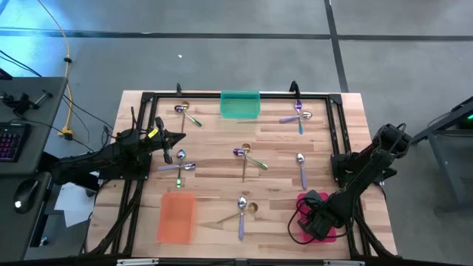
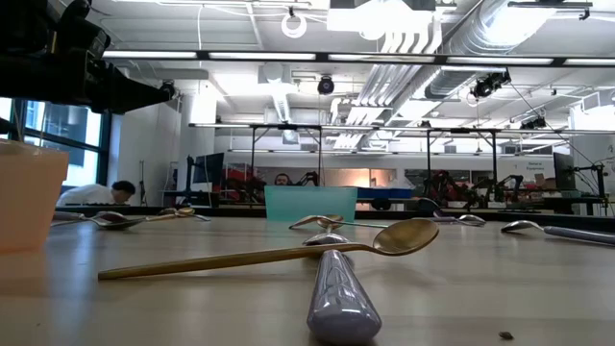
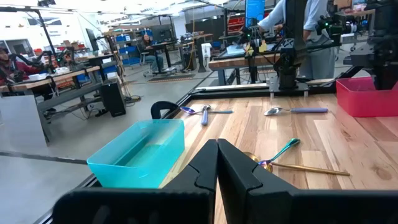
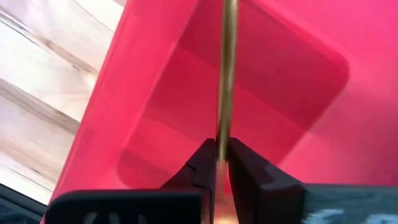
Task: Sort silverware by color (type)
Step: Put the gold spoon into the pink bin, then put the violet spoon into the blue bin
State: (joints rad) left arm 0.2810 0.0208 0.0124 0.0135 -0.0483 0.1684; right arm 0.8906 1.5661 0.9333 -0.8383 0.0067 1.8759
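The right gripper [image 4: 222, 163] hangs over the pink tray [image 4: 292, 93], its fingers pinched on the slim handle of a gold spoon [image 4: 228, 68]; only the right wrist view shows this grip. From above, that gripper [image 1: 319, 220] sits at the lower right of the frame and hides most of the pink tray [image 1: 302, 199] at the table's near right corner.

The left gripper [image 3: 217, 163] is shut on nothing, fingers pressed together, in the left wrist view. From above it [image 1: 176, 140] hovers at the table's left side, just above a small cluster of spoons [image 1: 182, 165].

The remaining silverware lies in loose groups across the wooden table [image 1: 214, 166]: a pair at upper left [image 1: 186, 112], a crossed set at upper right [image 1: 298, 116], a centre group [image 1: 247, 155], a lone silver-bowled spoon [image 1: 301, 164] right of centre, and a crossed pair at bottom centre [image 1: 243, 210].

The low view alone shows that near pair at table height: a gold spoon [image 2: 279, 252] lying across a pale handle [image 2: 336, 293].

The teal tray [image 1: 240, 104] sits against the far edge, the orange tray [image 1: 177, 215] near the lower left. Bare wood lies between the groups. No writing is readable.
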